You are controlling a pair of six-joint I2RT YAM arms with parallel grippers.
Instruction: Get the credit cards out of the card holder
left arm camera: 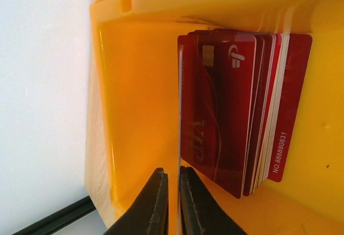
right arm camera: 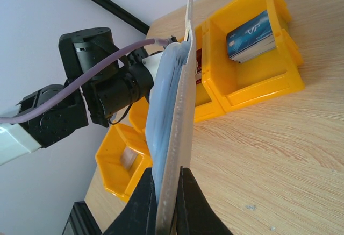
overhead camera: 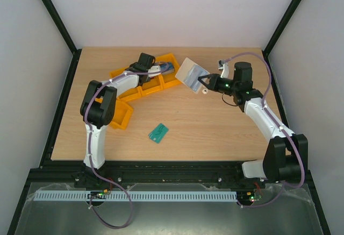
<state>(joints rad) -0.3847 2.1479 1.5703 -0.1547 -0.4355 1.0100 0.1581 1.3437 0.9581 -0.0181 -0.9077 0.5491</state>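
My right gripper (overhead camera: pixel 203 82) is shut on the edge of the card holder (overhead camera: pixel 189 73) and holds it open and upright above the table. In the right wrist view (right arm camera: pixel 167 203) the holder (right arm camera: pixel 173 111) shows edge-on, with its beige outer face and pale blue inner face. My left gripper (overhead camera: pixel 159 69) is inside a yellow bin (left arm camera: pixel 134 111). Its jaws (left arm camera: pixel 173 194) are slightly open around a thin credit card (left arm camera: pixel 179 111) seen edge-on. The card stands beside a stack of dark red cards (left arm camera: pixel 231 106) lying in the bin.
A row of yellow bins (overhead camera: pixel 144 87) stands at the back left. One holds blue cards (right arm camera: pixel 250 36). A separate yellow bin (overhead camera: pixel 122 115) sits nearer the left arm. A small green card (overhead camera: pixel 158 133) lies flat mid-table. The left arm (right arm camera: pixel 91 90) is to the left of the holder.
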